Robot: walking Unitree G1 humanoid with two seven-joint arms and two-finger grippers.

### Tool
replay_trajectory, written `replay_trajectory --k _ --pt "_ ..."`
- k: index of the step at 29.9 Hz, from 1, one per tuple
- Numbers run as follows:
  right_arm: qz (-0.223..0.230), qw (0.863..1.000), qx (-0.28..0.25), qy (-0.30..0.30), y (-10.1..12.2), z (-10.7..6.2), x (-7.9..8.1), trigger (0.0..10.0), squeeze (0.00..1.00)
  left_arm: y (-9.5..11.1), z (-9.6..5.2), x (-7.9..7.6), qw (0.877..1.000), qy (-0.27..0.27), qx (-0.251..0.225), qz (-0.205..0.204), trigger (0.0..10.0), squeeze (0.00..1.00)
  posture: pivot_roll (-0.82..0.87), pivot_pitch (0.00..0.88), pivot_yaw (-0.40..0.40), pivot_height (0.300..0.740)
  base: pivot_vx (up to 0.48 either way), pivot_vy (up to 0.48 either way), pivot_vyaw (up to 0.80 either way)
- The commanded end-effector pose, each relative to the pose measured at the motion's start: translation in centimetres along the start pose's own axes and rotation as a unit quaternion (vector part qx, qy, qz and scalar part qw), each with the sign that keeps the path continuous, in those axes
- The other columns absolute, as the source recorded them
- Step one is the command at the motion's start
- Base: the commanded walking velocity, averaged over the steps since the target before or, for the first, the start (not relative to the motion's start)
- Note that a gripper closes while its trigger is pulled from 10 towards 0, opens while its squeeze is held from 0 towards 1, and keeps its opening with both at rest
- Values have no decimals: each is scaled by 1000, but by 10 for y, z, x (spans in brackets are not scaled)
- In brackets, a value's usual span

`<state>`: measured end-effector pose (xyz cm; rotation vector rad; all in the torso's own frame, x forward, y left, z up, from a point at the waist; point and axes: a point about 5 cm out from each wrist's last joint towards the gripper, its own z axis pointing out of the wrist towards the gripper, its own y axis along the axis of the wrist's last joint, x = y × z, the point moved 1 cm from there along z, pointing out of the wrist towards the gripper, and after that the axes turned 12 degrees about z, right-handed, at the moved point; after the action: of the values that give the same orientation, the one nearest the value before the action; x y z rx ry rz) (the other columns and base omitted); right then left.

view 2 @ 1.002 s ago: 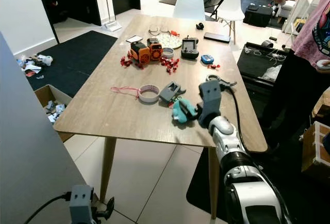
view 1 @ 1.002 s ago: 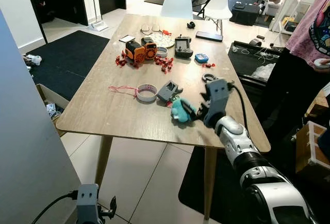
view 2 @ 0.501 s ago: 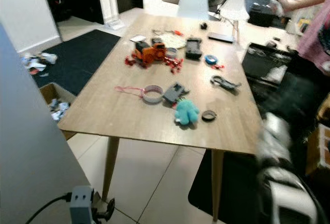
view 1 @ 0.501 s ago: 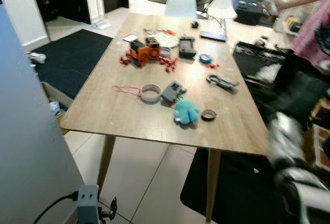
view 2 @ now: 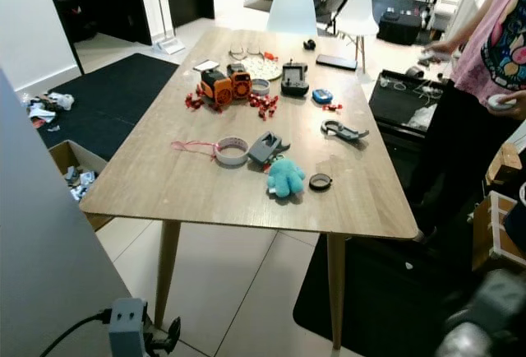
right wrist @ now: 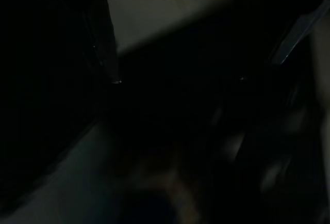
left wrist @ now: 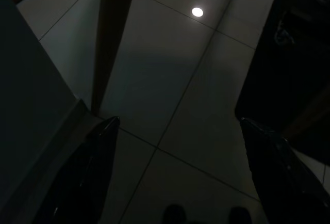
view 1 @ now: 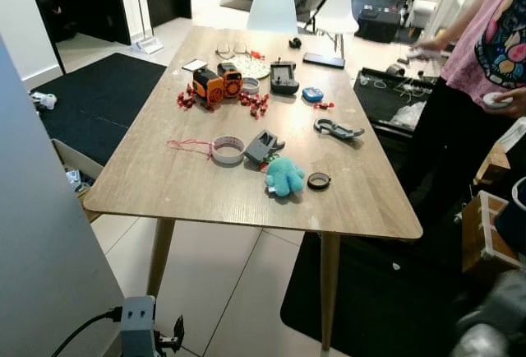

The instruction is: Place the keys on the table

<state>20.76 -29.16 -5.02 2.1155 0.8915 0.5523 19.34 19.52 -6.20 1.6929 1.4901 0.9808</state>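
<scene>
My left gripper (left wrist: 175,182) hangs low over the floor tiles, fingers spread wide, holding nothing. Right gripper: wrist view too dark, I cannot tell its state. On the table (view 1: 181,184), the keys with teal plush (view 1: 284,176) lie near the front edge, black ring (view 1: 319,181) just beside. A person (view 1: 485,53) stands at the far right.

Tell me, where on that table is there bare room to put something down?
The near edge of the table, in front of the teal plush keychain and tape ring, is bare. The far middle, around the orange toy, is crowded.
</scene>
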Motion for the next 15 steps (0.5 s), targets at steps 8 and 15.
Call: replay_trajectory --k 8,15 --pt "-129 974 110 149 -61 -22 40 10000 0 -6 -3 -2 1000 1 13 -4 10000 0 70 51 -55 740 0 0 0" --pt "-157 955 134 215 -77 -33 62 10000 0 -7 -3 -2 1000 3 15 -7 10000 0 69 54 -56 740 0 0 0"
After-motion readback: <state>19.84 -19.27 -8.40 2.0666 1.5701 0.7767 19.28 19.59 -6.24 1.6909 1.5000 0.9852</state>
